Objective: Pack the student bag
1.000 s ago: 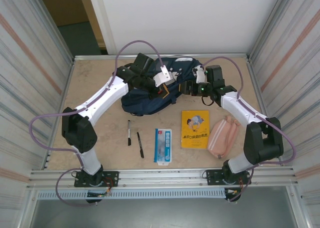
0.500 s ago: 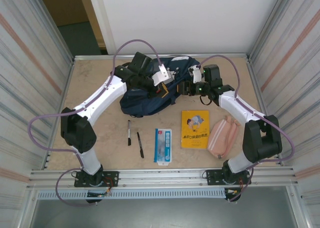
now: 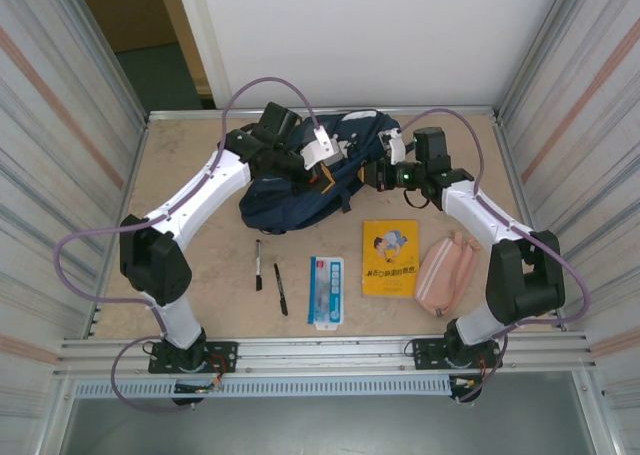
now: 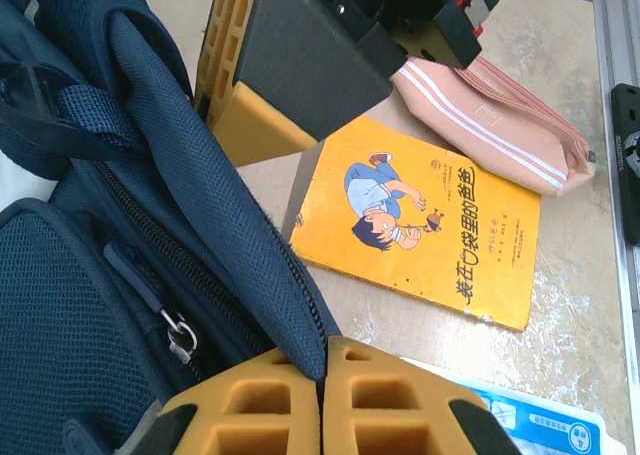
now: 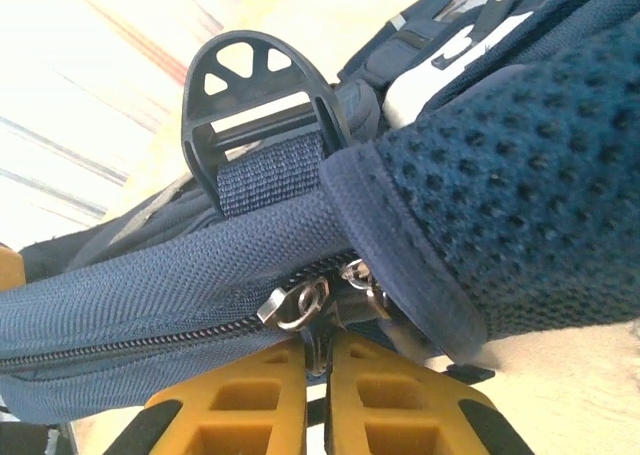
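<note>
navy mesh student bag (image 3: 290, 200), ringed metal zip pulls (image 5: 295, 303)

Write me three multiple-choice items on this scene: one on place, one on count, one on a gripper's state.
1. Relative to the yellow book, the pink pouch lies: A) left B) right C) on top.
2. The black pens number: A) one B) three C) two.
3. The right gripper is: A) shut on the student bag's zip pull B) wide open C) holding a pen.
Answers: B, the pouch sits off the book's right edge; C, two pens lie side by side; A, the fingers meet on the pull.
</note>
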Available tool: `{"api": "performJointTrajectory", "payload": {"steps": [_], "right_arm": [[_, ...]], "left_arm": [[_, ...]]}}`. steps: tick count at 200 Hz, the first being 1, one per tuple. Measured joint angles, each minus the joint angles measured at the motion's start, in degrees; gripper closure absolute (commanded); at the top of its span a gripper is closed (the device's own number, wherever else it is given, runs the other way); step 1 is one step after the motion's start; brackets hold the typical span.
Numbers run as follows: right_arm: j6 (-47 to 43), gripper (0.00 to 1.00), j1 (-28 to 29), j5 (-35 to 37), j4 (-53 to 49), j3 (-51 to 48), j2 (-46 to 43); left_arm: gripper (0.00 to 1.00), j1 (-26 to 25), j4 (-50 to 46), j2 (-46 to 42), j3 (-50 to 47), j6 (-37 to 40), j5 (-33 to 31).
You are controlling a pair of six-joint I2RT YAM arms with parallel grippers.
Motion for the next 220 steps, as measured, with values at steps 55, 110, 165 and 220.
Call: {"api": "performJointTrajectory", "payload": {"steps": [55, 110, 165, 220], "right_arm": [[-2.2, 0.97, -3.9, -2.7, -0.9, -1.0, -4.3], [-3.6, 0.65, -4.5, -2.7, -1.3, -1.8, -6.2], [-0.2, 0.52, -2.8, -6.1, 1.1, -2.9, -4.2], [3.0, 0.47, -2.5, -7.1, 2.8, -2.7, -0.7]], "left_arm": [[1.0, 0.1, -0.2, 0.0, -0.9, 0.7, 0.6], [1.0, 0.1, -0.2, 0.0, -0.9, 0.7, 1.7], [1.0, 0.1, -0.2, 0.0, -0.9, 0.7, 3.9], [1.0, 0.1, -0.2, 0.0, -0.9, 0.7, 6.2]]}}
